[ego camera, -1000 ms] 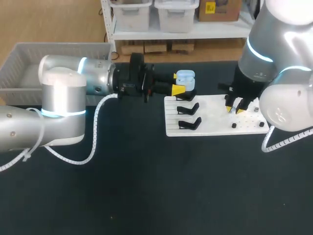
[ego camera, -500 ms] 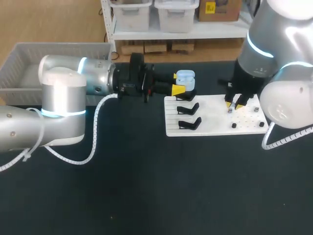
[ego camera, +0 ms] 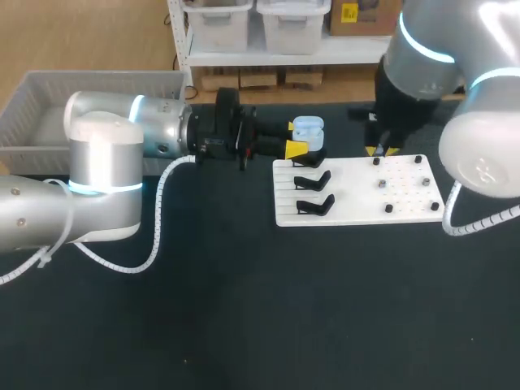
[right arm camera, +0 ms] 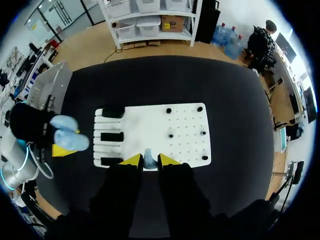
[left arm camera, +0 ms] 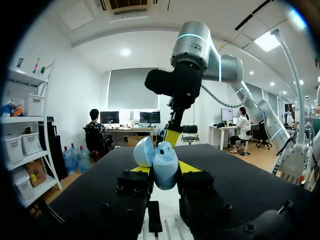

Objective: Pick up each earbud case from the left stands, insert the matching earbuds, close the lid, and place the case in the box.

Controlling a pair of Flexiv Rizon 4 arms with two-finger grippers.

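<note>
Risen off the white perforated plastic board (ego camera: pixel 357 207), the right pincer (ego camera: pixel 379 151) pinches what seems a small pale-blue earbud (right arm camera: pixel 148 158). The left pincer (ego camera: pixel 296 138) clamps the open pale-blue earbud case (left arm camera: pixel 161 162) beside the board; bring the earbud squarely over its socket, descending slowly.

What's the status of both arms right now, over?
Left fingers shut on the open case, lid up. Right fingers shut on an earbud, above the white board. Case and earbud not yet together.
</note>
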